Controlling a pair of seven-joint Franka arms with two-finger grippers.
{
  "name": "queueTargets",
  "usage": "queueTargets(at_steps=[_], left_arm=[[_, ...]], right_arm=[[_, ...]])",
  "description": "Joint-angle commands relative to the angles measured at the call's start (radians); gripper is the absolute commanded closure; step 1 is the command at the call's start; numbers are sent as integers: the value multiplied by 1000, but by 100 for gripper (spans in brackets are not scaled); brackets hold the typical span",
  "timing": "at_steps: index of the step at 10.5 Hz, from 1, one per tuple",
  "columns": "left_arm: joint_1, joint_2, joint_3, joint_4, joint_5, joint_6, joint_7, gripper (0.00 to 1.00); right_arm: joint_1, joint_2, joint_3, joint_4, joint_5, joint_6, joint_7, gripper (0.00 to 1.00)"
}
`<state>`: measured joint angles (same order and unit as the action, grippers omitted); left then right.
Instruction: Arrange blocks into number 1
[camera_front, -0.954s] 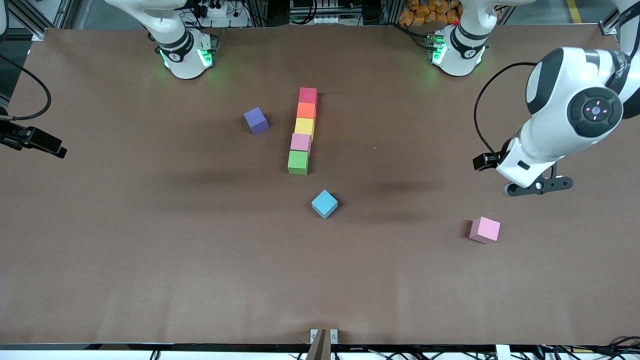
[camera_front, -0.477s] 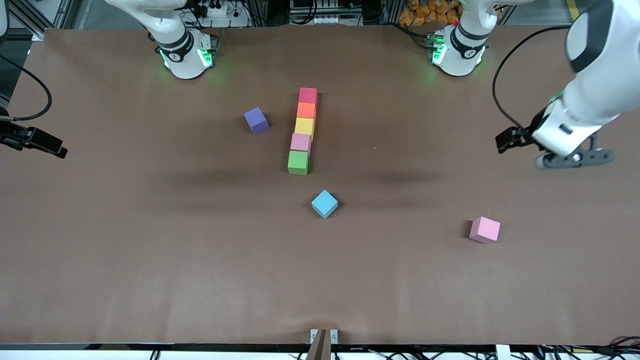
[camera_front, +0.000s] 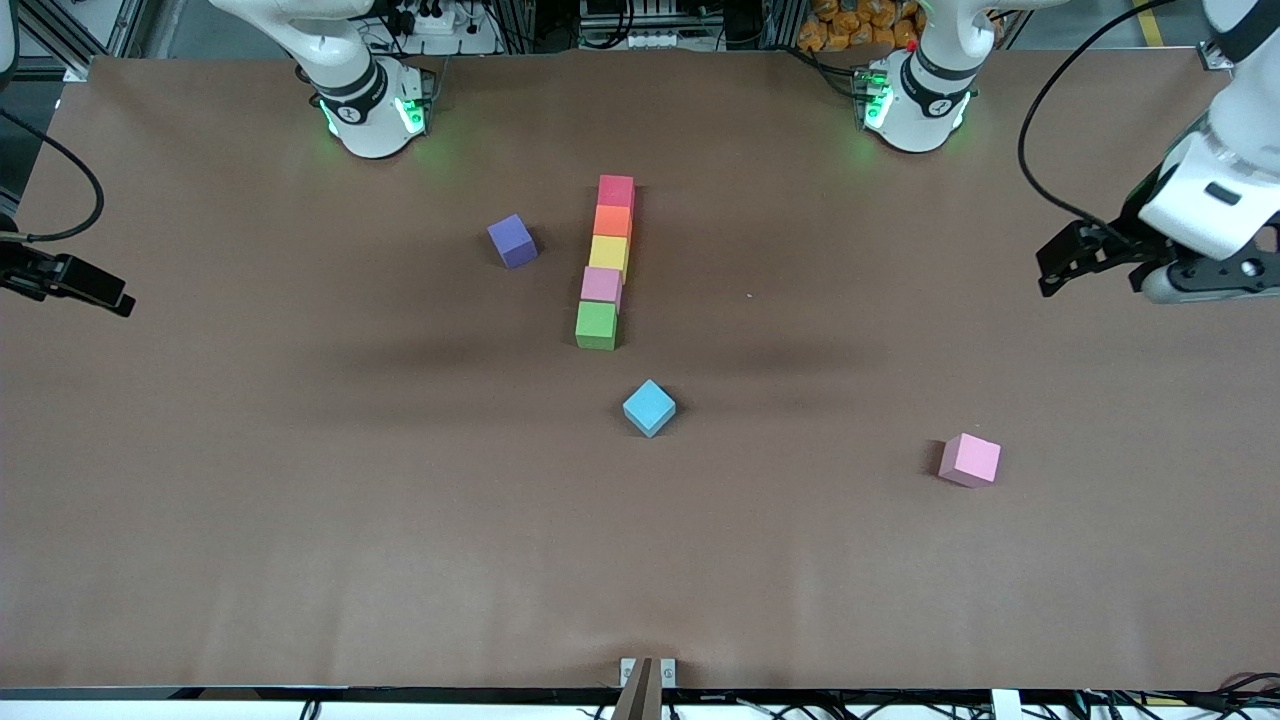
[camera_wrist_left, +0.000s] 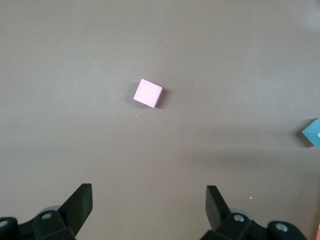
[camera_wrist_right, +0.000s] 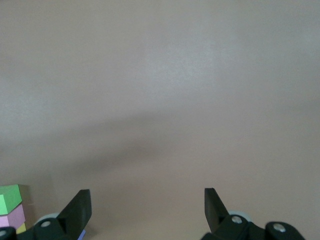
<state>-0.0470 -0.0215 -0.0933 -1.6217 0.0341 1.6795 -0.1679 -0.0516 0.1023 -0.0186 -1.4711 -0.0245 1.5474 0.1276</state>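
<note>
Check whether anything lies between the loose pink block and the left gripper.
Nothing visible does. The left gripper hangs open over bare table at the left arm's end, and only brown surface separates it from the loose pink block.

The right pincer (camera_wrist_right: 145, 212) is hanging over bare brown desk (camera_wrist_right: 165, 90), its two dark fingertips (camera_wrist_right: 77, 207) standing wide apart with nothing between them. A soft shadow is lying across the desk surface. At one corner of the view, the green block (camera_wrist_right: 10, 198) is showing, with a pink block (camera_wrist_right: 14, 217) touching it and a sliver of yellow block (camera_wrist_right: 21, 229) just past that.
</note>
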Motion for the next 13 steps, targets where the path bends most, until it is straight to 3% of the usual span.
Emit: queueTargets(at_steps=[1,3,13], left_arm=[[12,9,-8,83,0,-93,56,0],[9,9,-8,123,-13,-161,113,0],[10,-15,-6,120,-57,-179,94,0]], right_arm=[[-1,-7,2,-5,1,-3,10,0],[-1,-6,2,-5,1,-3,10,0],[-1,-21,3,0,1,-7,9,0]])
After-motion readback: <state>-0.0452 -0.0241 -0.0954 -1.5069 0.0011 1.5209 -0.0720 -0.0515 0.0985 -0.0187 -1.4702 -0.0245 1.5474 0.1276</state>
